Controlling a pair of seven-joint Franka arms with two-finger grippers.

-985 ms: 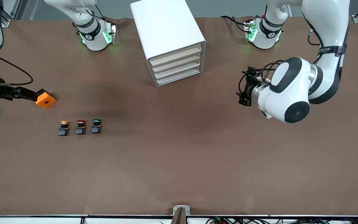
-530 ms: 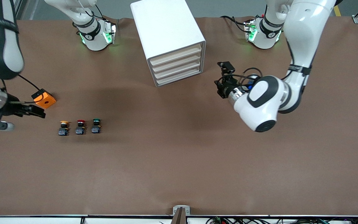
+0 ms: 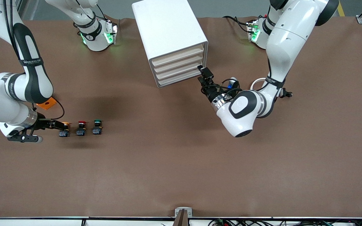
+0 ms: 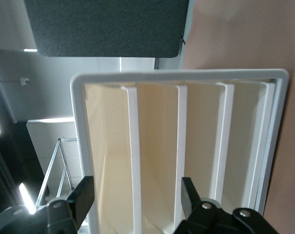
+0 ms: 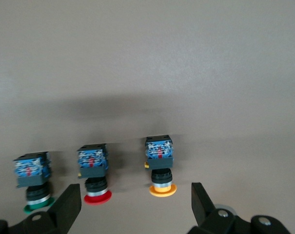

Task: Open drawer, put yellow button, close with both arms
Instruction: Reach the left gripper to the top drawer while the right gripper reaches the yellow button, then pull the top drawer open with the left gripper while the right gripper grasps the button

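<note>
Yellow button [image 3: 64, 128] sits at the end of a row of three, nearest the right arm's end of the table, with the red-capped button [image 3: 81, 127] beside it and the green-capped button [image 3: 97, 126] next along. The right gripper [image 3: 60, 125] has swung down from beside the orange block [image 3: 47, 103] and is still well above that button, coming down; its fingers [image 5: 69, 207] stand wide, the yellow cap between them in the wrist view, nothing pinched yet. A grasp looks close (that is my reading, not a done deal).

Farther from the front camera, the left gripper [image 3: 205, 73] has travelled in from the left arm's end of the table and now sits right at the cabinet [image 3: 168, 28], at the corner of the cream fronts. Its fingers [image 4: 84, 197] are spread, though narrowing, and straddle dividers of the stack. Which front it will take I cannot tell; in the wrist view it looks level with the upper ones, its fingers astride the top drawer [image 3: 178, 55], which remains shut. So both arms are arriving at once: one to pick, one to pull.
</note>
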